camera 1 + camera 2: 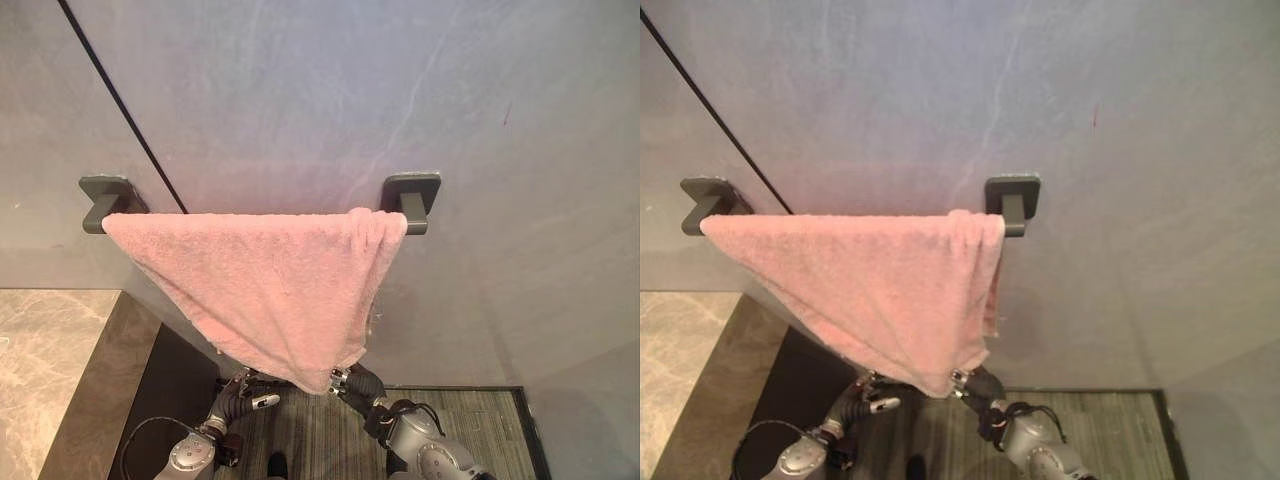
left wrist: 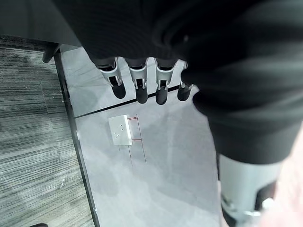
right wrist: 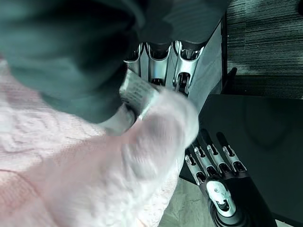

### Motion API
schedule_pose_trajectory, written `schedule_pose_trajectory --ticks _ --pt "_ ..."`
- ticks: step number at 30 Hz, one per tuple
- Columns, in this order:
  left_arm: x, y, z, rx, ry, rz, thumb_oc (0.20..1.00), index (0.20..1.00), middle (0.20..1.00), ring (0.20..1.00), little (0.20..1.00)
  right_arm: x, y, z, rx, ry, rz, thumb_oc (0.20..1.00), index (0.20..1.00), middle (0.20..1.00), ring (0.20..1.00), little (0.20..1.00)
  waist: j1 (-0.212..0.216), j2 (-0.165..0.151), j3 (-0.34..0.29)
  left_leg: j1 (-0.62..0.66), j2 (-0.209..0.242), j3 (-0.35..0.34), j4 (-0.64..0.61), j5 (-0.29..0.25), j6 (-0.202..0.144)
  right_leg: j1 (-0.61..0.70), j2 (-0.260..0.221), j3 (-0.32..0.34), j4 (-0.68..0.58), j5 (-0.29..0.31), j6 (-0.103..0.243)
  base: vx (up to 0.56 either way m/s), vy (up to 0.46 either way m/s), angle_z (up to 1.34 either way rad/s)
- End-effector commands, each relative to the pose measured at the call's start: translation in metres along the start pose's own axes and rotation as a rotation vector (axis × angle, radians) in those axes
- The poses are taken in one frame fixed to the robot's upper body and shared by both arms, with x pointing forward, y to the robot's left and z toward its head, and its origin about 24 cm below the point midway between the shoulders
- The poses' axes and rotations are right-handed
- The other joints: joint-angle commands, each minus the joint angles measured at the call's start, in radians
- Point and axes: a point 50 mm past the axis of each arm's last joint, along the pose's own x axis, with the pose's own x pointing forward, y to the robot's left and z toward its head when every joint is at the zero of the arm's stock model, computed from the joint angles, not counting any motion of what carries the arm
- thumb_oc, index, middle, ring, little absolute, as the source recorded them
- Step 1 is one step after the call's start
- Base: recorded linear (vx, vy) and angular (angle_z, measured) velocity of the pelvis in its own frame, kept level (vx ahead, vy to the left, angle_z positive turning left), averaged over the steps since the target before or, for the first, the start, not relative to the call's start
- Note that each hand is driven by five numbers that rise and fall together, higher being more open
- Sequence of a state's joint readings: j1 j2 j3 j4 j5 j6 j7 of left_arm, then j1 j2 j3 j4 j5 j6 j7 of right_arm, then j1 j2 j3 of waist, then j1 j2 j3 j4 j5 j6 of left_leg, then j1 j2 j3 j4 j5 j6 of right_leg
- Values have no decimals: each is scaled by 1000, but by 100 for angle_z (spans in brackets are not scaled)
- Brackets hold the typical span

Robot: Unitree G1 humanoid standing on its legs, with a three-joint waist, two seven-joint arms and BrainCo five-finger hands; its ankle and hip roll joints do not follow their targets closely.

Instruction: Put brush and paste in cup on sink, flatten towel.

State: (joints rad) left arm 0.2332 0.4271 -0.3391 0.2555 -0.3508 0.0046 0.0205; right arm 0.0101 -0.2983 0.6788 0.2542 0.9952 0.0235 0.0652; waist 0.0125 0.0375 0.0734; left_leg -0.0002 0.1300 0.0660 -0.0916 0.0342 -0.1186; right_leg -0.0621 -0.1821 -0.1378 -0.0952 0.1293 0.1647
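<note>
towel: just one, pink (image 1: 265, 285), hanging on the rail and bunched up. Its top edge runs the whole width of the bar, but the cloth slants down to a single low point, so it looks like a lopsided triangle, not flat at all.

rail: one dark bar on the grey wall (image 1: 300, 90), with two square brackets, left (image 1: 108, 198) and right (image 1: 414, 196).

right hand: (image 1: 340, 380) at the towel's lowest corner; in its wrist view the fingers (image 3: 182, 75) and thumb are curled in with pink cloth bunched between them, so it's pinching the towel.

left hand: (image 1: 250, 392) just beside and below that same corner, not gripping anything. Its wrist view has the fingers (image 2: 137, 82) hanging straight in a row, relaxed.

counter: one marble slab (image 1: 50, 360) at the lower left, next to a dark panel.

floor: striped grey carpet (image 1: 320, 435) under the hands.

wall plate: one small white plate (image 2: 120, 130) low on the wall in the left wrist view.
</note>
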Motion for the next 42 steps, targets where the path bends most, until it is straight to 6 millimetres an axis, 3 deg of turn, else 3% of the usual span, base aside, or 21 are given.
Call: schedule_pose_trajectory --ticks 1,8,10,15,21,23,27,29,30,32,33,35,36,37,38,42 --pt "8 16 20 72 -67 22 1000 1000 1000 1000 1000 14 27 24 -71 -91 116 1000 1000 1000 1000 1000 9 -59 30 1 -7 2 4 0 20 46 -70 34 8 -30 22 0 0 0" --pt "9 23 18 189 -48 48 1000 1000 1000 1000 1000 12 -2 34 -398 -87 -16 1000 1000 1000 1000 1000 7 -58 18 3 -6 1 4 -1 19 50 -68 31 8 -33 22 1 -2 1" --pt "7 29 14 223 -28 54 1000 1000 1000 1000 1000 7 -21 36 -449 -67 -101 1000 1000 1000 1000 1000 3 -58 16 7 -4 5 4 -1 19 51 -67 34 8 -32 22 0 0 0" --pt "0 48 -18 335 121 83 1000 1000 1000 1000 1000 -21 -85 33 -736 71 -368 1000 1000 1000 1000 1000 -12 -52 1 17 -2 10 4 -6 17 58 -63 40 8 -37 22 0 0 0" --pt "-3 51 -52 452 277 94 1000 1000 1000 1000 1000 -62 -148 3 -654 256 -712 1000 1000 1000 1000 1000 -27 -43 -6 23 0 13 4 -8 15 60 -60 44 8 -37 21 -4 0 -3" --pt "-6 52 -47 475 248 73 1000 1000 1000 1000 1000 -65 -148 13 -644 206 -721 1000 1000 1000 1000 1000 -30 -40 -5 24 2 16 4 -9 15 58 -59 46 8 -37 22 -1 2 -2" --pt "-25 67 -28 548 175 34 1000 1000 1000 1000 1000 -80 -144 38 -660 82 -683 1000 1000 1000 1000 1000 -38 -37 -6 28 4 23 4 -11 13 57 -59 50 8 -37 24 4 3 -10" --pt "-43 82 8 631 44 8 1000 1000 1000 1000 1000 -95 -133 75 -753 -56 -604 1000 1000 1000 1000 1000 -41 -35 -6 29 4 26 4 -11 12 53 -60 55 8 -35 28 2 4 -2" --pt "-49 87 16 629 19 9 1000 1000 1000 1000 1000 -100 -130 84 -772 -93 -589 1000 1000 1000 1000 1000 -42 -36 -5 30 4 27 4 -12 11 54 -60 55 8 -34 29 0 0 0" --pt "-62 88 60 689 -145 -53 1000 1000 1000 1000 1000 -113 -117 110 -832 -198 -514 1000 1000 1000 1000 1000 -45 -37 -6 28 4 26 4 -9 8 52 -61 56 8 -32 33 0 0 0" --pt "-78 87 95 769 -263 -107 1000 1000 1000 1000 1000 -129 -100 136 -924 -303 -454 1000 1000 1000 1000 1000 -47 -39 -9 28 5 27 4 -8 5 53 -63 55 8 -30 38 -56 -14 2" --pt "-93 83 126 811 -373 -145 1000 1000 1000 1000 1000 -143 -79 161 -1056 -401 -403 1000 1000 1000 1000 1000 -47 -40 -9 24 5 27 4 3 4 49 -65 54 8 -19 40 -49 -10 2" --pt "-108 73 152 845 -463 -215 1000 1000 1000 1000 1000 -155 -53 185 -1137 -493 -308 1000 1000 1000 1000 1000 -47 -41 -10 25 5 26 4 10 1 50 -65 54 8 -14 42 33 -5 -1" --pt "-109 77 152 801 -455 -203 1000 1000 1000 1000 1000 -158 -47 187 -1118 -525 -282 1000 1000 1000 1000 1000 -51 -43 -13 31 7 27 4 -3 -1 56 -65 52 8 -24 46 0 0 0" --pt "-123 65 172 743 -535 -305 1000 1000 1000 1000 1000 -173 -23 197 -1094 -604 -149 1000 1000 1000 1000 1000 -51 -45 -17 24 5 24 4 9 -2 49 -66 52 8 -12 47 0 0 0" --pt "-145 62 203 692 -714 -299 1000 1000 1000 1000 1000 -186 24 214 -1216 -732 42 1000 1000 1000 1000 1000 -49 -55 -33 35 10 22 4 0 -6 65 -65 47 8 -23 50 9 -1 1"
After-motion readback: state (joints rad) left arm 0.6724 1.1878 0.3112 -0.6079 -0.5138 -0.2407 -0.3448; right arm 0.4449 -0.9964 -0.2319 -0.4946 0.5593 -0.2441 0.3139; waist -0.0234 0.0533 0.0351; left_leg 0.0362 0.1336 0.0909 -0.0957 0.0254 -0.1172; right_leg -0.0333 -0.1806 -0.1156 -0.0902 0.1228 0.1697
